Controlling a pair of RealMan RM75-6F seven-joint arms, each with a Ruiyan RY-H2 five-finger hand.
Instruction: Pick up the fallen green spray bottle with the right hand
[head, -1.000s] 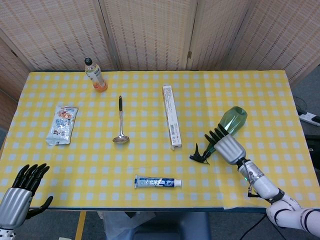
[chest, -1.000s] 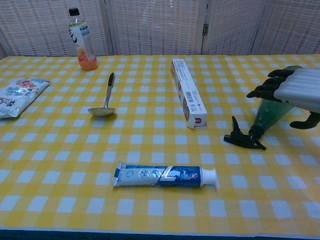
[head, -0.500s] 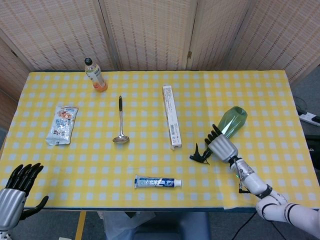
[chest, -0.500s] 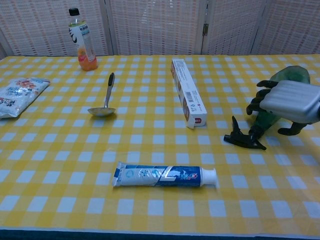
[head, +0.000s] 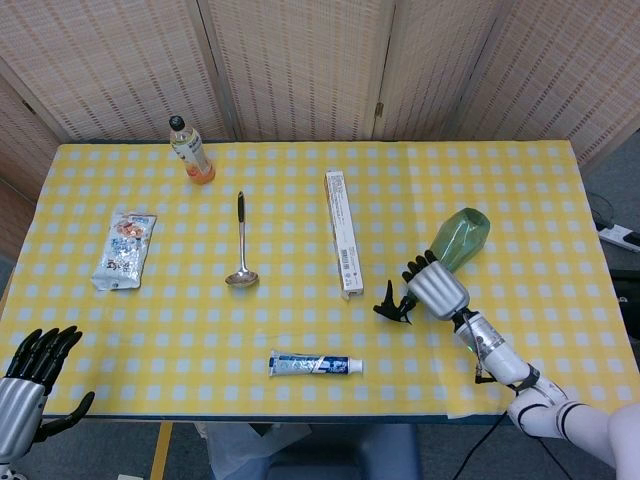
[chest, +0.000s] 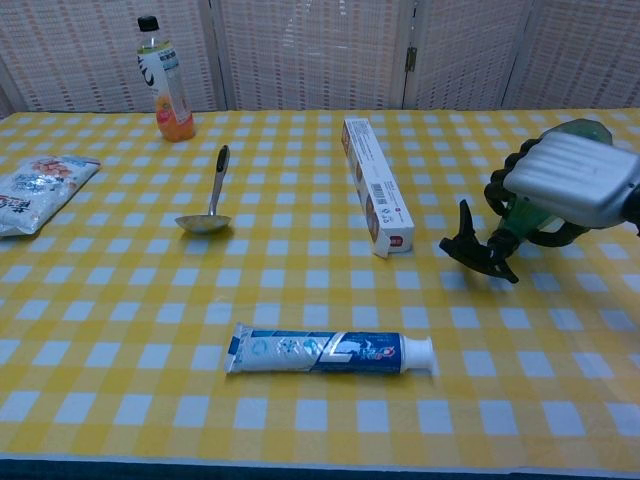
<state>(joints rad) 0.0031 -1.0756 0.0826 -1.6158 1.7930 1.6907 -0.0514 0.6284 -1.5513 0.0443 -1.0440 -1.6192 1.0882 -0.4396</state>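
Note:
The green spray bottle (head: 463, 234) lies tilted at the right of the yellow checked table (head: 300, 330), its base pointing away from me. Its black trigger head (chest: 476, 251) points left and stands raised off the cloth. My right hand (head: 436, 290) grips the bottle around its neck, the fingers (chest: 500, 185) curled over the green body just behind the trigger. In the chest view the right hand (chest: 570, 180) covers most of the bottle. My left hand (head: 30, 385) hangs over the table's front left corner, fingers apart and holding nothing.
A long white box (head: 342, 233) lies left of the bottle. A toothpaste tube (head: 315, 364) lies near the front edge. Further left are a metal ladle (head: 240, 245), a snack packet (head: 124, 250) and an upright drink bottle (head: 190, 152).
The right hand's fingers have closed around the bottle's neck. The trigger end has risen off the cloth and shifted slightly left. The left hand has barely moved.

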